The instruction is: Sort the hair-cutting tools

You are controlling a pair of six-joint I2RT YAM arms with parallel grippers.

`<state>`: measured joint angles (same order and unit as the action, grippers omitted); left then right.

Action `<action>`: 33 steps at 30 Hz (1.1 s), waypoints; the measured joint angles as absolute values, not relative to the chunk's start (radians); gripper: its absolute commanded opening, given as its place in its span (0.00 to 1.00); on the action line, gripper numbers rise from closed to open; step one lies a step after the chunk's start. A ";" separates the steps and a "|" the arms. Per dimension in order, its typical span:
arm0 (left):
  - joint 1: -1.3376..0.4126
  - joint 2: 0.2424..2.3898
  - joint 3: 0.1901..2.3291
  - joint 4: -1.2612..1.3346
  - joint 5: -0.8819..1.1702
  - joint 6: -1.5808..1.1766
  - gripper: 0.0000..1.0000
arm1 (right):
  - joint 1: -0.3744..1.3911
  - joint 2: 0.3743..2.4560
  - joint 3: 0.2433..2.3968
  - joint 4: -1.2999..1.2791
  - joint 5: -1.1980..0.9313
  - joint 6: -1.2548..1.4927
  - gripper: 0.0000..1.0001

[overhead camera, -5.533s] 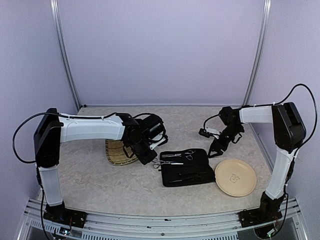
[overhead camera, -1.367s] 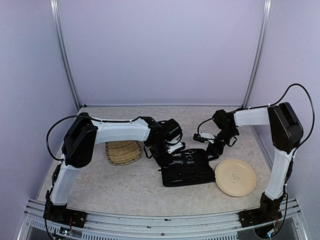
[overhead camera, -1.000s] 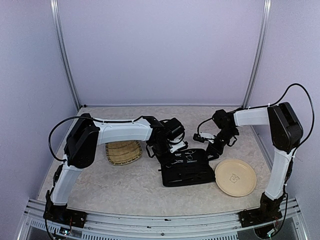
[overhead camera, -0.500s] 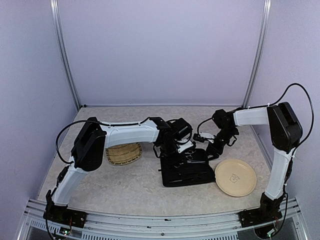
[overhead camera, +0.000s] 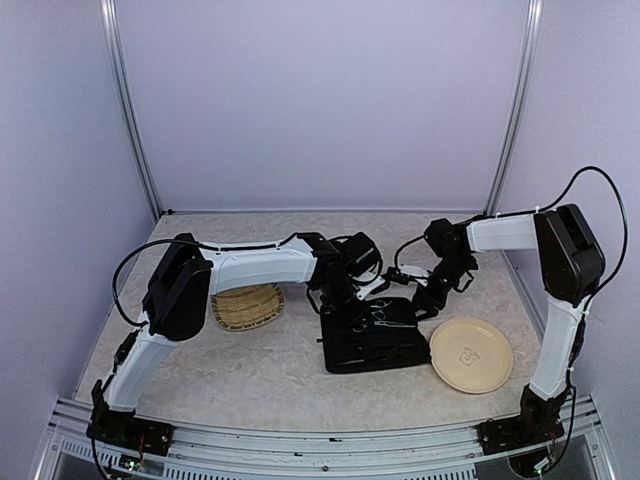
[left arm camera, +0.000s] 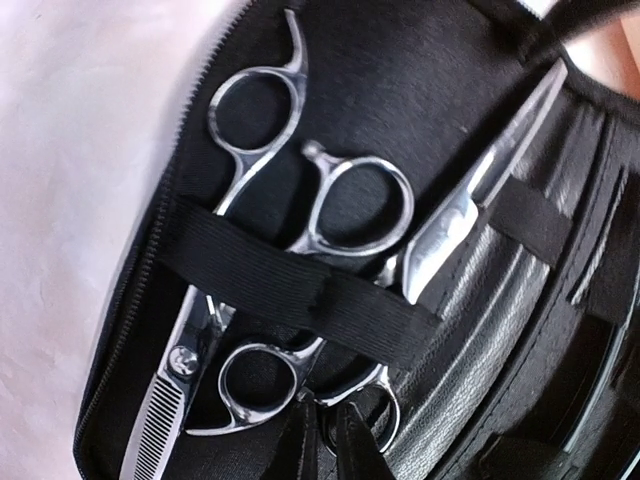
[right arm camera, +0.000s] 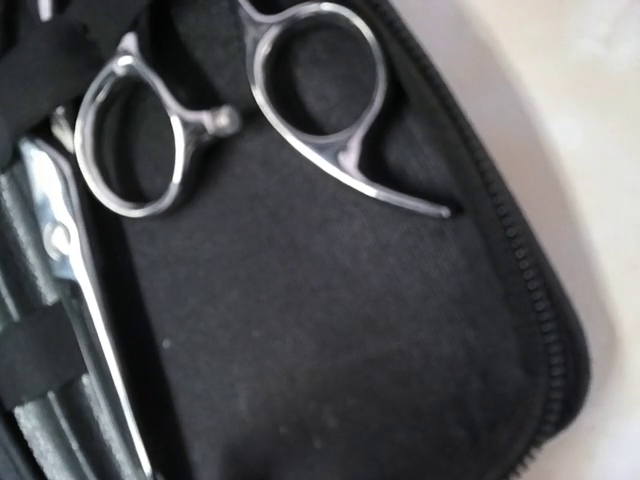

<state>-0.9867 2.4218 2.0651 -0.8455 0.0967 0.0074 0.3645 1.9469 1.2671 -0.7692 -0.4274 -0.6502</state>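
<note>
A black zip case [overhead camera: 375, 345] lies open mid-table. In the left wrist view two pairs of silver scissors sit in the case [left arm camera: 420, 70] under an elastic strap [left arm camera: 290, 280]: a plain pair [left arm camera: 445, 225] on the right and a toothed pair [left arm camera: 183, 358] on the left. My left gripper [left arm camera: 333, 445] [overhead camera: 352, 300] is down on the plain pair's ring handles. Its fingers are nearly together, with the rim of one ring between them. My right gripper [overhead camera: 425, 295] hovers low at the case's far right corner. Its fingers do not show in the right wrist view, only the toothed scissors' rings [right arm camera: 345, 155], the plain pair's blade and case lining [right arm camera: 330, 330].
A woven bamboo tray [overhead camera: 245, 305] sits left of the case, partly under the left arm. A round tan plate [overhead camera: 470, 355] lies just right of the case. The case's zip edge [right arm camera: 520, 260] runs beside the right wrist. Enclosure walls stand close on both sides.
My left arm has swung right from beside the bamboo tray onto the case, and its jaws have narrowed on the ring handles. My right gripper edged slightly toward the case.
</note>
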 measured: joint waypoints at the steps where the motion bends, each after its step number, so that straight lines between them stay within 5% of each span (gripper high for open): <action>1: -0.984 2.422 2.065 -0.841 0.097 -0.008 0.00 | 0.364 1.947 1.267 -0.769 -0.428 -0.650 0.50; 13: -0.984 2.418 2.036 -0.744 0.136 -0.152 0.01 | 0.366 1.945 1.267 -0.765 -0.431 -0.643 0.52; 25: -0.997 2.307 1.915 -0.715 0.052 -0.118 0.35 | 0.384 1.855 1.218 -0.739 -0.388 -0.696 0.56; 33: -0.891 2.189 1.835 -0.617 0.044 -0.099 0.41 | 0.401 1.801 1.216 -0.704 -0.385 -0.759 0.64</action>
<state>-0.8909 2.1895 1.8347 -0.6174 0.0437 -0.0994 0.4011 1.8011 1.2156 -0.7036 -0.3847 -0.7593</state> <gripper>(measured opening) 0.413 0.619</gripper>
